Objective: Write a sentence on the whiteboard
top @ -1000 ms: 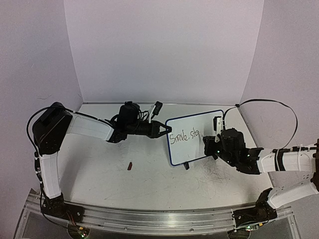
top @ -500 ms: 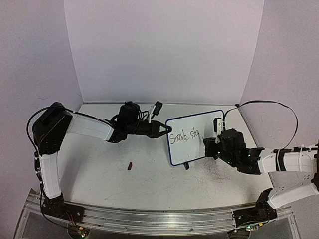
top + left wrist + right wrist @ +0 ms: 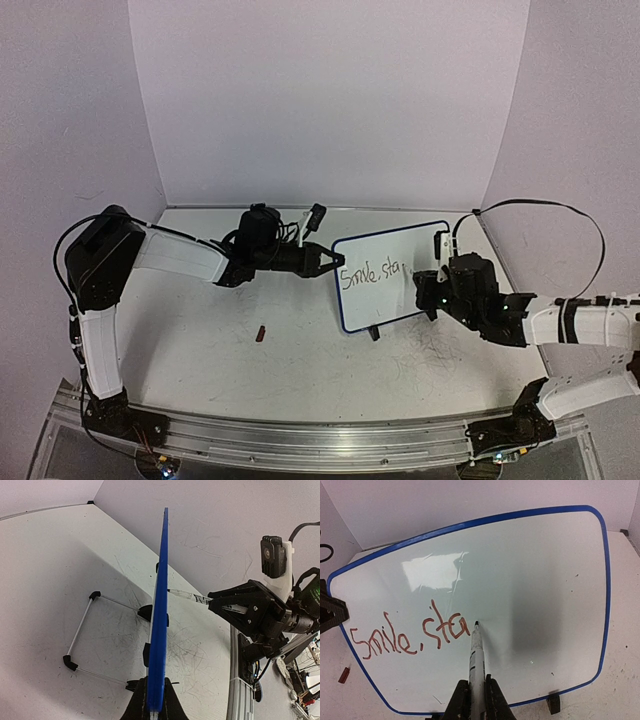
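Standing upright on the desk (image 3: 190, 350), the whiteboard (image 3: 395, 262) sits right of centre in the overhead view, its written face turned toward the lower right of that frame. The left gripper (image 3: 335, 262) reaches in from the left of the frame and is clenched on the board's blue-rimmed side edge. In the left wrist view the board (image 3: 159, 605) shows edge-on, a blue strip rising from the bottom centre, pinched between the left gripper (image 3: 154, 707) tips. Behind it, toward the left of that frame, the wire stand (image 3: 82, 642) lies on the desk, and small black feet (image 3: 145, 612) sit at the board's base.

The right gripper (image 3: 432, 292) comes from the lower right and is grasping a marker (image 3: 477, 655) that points up from the bottom centre of the right wrist view, its fingers (image 3: 494, 700) closed on the barrel. The marker's dark tip meets the board (image 3: 530, 570) just to the right of the last letter. The sentence (image 3: 410, 635) so far reads "Smile, sta", in reddish strokes across the board's lower left. From the left wrist view the marker (image 3: 189, 596) runs from the right gripper (image 3: 225, 604) to the board's face. A small red object (image 3: 261, 333) lies on the desk, well apart from the board.
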Controlling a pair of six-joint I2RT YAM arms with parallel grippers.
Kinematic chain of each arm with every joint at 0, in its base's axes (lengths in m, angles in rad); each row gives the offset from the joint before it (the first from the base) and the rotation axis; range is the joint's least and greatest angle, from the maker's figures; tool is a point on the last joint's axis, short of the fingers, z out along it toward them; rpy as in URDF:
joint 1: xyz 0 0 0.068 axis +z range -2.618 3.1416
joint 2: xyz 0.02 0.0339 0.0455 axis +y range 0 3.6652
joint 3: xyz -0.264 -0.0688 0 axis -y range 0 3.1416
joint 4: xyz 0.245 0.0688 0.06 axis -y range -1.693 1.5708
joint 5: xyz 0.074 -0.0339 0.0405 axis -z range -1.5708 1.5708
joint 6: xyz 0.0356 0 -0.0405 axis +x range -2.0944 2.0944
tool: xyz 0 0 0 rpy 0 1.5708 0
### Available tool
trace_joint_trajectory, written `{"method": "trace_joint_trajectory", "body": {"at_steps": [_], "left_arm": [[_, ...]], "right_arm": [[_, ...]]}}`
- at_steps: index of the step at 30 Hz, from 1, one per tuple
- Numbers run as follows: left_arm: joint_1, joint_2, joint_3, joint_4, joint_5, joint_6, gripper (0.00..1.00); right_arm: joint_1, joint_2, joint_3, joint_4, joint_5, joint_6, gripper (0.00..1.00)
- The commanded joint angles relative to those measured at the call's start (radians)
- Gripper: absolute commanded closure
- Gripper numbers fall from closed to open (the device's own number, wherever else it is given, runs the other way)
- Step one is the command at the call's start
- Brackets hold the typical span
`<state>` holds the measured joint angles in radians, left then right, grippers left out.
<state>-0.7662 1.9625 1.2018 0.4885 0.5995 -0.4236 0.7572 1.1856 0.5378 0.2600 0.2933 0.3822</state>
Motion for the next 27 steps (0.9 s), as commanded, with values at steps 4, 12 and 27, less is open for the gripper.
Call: {"method": "trace_joint_trajectory", "body": {"at_steps": [4, 12, 27], "left_arm": [[0.008, -0.049, -0.005, -0.033, 0.003, 0.007, 1.0], [0.009, -0.044, -0.002, -0.033, 0.005, 0.008, 1.0], [0.008, -0.044, -0.003, -0.033, 0.004, 0.007, 1.0]], "right_arm": [[-0.013, 0.027, 0.067, 0.07, -0.004, -0.038, 1.0], [-0.013, 0.054, 0.064, 0.073, -0.028, -0.033, 1.0], [-0.013, 0.033, 0.001, 0.014, -0.034, 0.019, 1.0]]}}
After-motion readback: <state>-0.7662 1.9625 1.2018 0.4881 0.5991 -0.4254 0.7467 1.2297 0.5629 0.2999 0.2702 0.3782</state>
